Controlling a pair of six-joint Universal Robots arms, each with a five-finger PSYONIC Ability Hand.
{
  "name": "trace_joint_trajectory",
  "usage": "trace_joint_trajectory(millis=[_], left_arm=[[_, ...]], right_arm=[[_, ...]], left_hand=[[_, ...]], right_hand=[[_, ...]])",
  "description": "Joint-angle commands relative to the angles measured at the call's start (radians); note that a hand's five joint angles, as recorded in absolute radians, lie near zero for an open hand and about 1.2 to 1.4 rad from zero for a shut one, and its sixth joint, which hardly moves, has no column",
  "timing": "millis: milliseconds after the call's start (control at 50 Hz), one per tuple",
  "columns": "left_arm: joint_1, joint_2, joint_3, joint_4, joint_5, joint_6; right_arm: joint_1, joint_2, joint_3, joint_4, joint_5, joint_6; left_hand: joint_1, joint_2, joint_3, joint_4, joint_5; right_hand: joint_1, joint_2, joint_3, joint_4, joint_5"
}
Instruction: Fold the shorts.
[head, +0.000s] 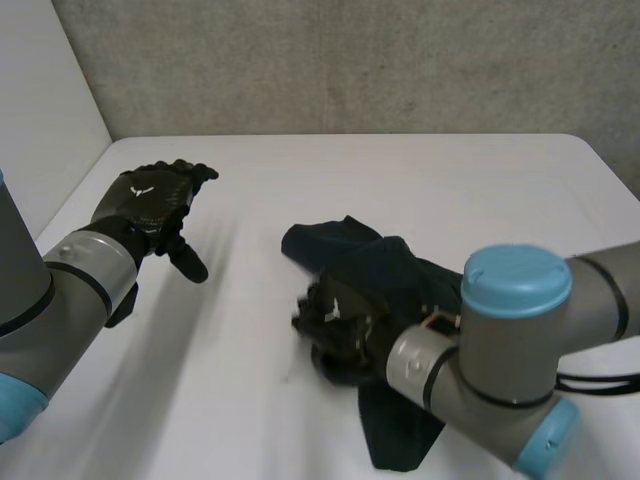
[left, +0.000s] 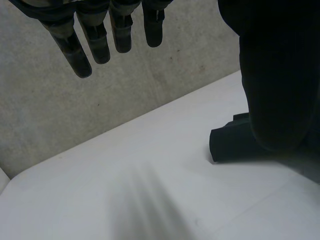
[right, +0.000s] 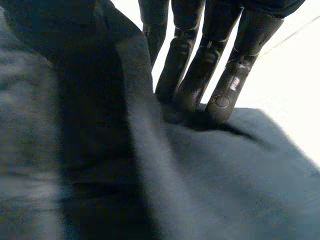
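The dark navy shorts (head: 400, 275) lie bunched in the middle of the white table (head: 420, 175), one part trailing toward the front edge. My right hand (head: 338, 318) sits on the shorts' left edge. In the right wrist view its fingers (right: 225, 75) come down onto the cloth (right: 225, 175), and a raised fold is gathered against them on the thumb side. My left hand (head: 150, 200) hovers above the table well left of the shorts, fingers (left: 75, 50) relaxed and holding nothing. A folded corner of the shorts (left: 235, 142) lies beyond its thumb.
A grey wall (head: 350, 60) runs along the table's far edge. Bare table surface (head: 230, 380) stretches between my left hand and the shorts.
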Motion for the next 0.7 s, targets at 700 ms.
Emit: trace_joint_trajectory(millis=[700], left_arm=[[-0.395,-0.119,0.076,-0.018,-0.097,-0.009]], right_arm=[[-0.485,-0.219,-0.104,0.036,0.102,0.486]], left_hand=[[0.062,0.044,0.045,0.044,0.027]], right_hand=[[-0.763,-0.949,-0.967,-0.967,-0.939]])
